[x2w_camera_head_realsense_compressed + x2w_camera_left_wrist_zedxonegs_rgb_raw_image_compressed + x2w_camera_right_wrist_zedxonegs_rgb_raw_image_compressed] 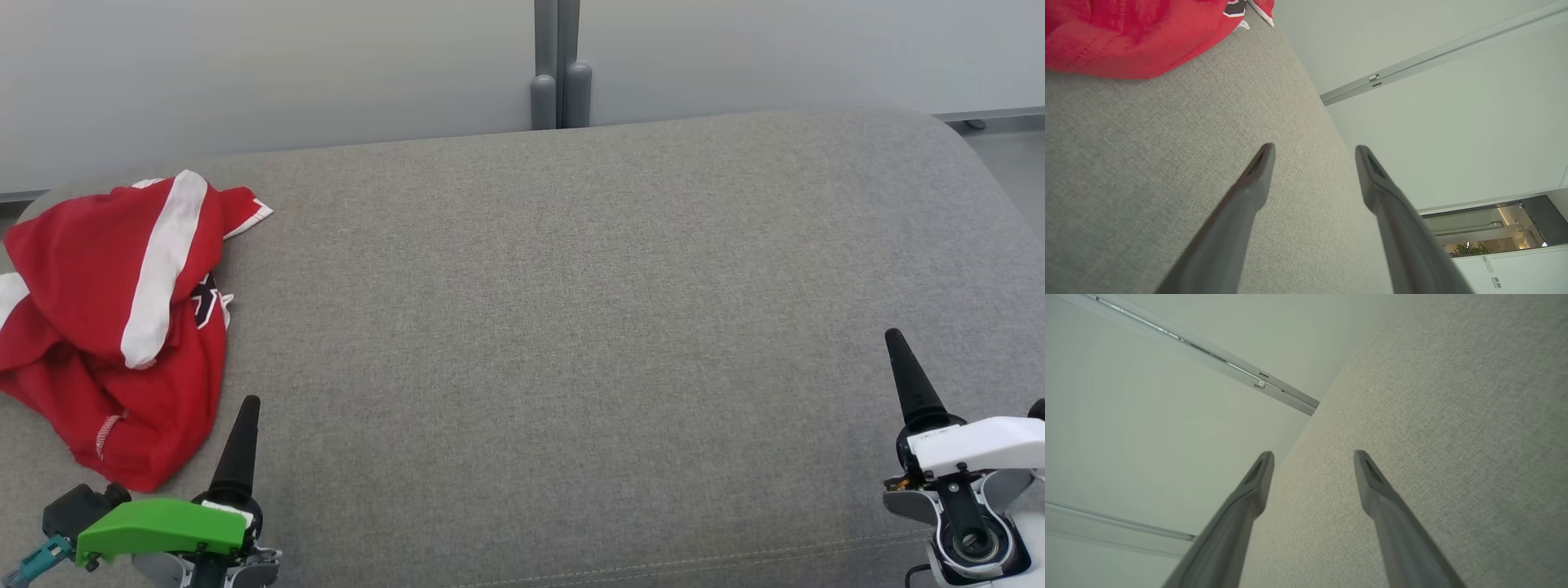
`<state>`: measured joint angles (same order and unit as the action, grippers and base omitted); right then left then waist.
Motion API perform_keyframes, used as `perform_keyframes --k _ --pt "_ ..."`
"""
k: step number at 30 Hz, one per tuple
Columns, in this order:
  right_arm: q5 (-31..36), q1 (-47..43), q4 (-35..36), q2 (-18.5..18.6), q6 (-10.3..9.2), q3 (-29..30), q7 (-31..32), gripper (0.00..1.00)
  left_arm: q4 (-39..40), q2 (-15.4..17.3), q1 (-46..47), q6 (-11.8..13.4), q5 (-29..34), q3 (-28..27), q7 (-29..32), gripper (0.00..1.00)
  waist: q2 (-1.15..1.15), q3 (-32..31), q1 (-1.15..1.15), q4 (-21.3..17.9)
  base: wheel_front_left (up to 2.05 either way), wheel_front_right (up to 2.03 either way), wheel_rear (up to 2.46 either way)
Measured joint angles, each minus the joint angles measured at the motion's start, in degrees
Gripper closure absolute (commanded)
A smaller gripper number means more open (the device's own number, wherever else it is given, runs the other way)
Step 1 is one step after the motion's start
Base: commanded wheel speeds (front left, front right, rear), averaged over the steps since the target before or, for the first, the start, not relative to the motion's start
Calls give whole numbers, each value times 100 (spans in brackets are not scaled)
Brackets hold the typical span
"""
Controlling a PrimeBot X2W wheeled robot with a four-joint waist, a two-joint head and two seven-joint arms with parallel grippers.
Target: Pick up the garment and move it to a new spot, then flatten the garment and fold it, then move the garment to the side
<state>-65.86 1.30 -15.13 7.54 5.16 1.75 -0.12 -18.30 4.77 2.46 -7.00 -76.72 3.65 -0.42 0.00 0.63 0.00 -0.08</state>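
Two claws, fingers spread, nothing held: left claw (1314, 149), right claw (1313, 454). Wide bare grey cushion (571, 327) between them and ahead to its rounded far edge. Red-and-white garment (106, 327) crumpled just ahead-left of the left claw, untouched, well apart from the right claw. Its dark print half folded under, unreadable; its left side cut off in the head view. Pale wall (286, 65) beyond.
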Motion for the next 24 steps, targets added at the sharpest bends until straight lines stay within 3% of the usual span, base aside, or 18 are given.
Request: perform_keyframes --k 24 --pt "2310 64 152 268 -376 -722 -479 0 159 116 141 155 2519 245 -476 0 0 7 0 32 0 0 0"
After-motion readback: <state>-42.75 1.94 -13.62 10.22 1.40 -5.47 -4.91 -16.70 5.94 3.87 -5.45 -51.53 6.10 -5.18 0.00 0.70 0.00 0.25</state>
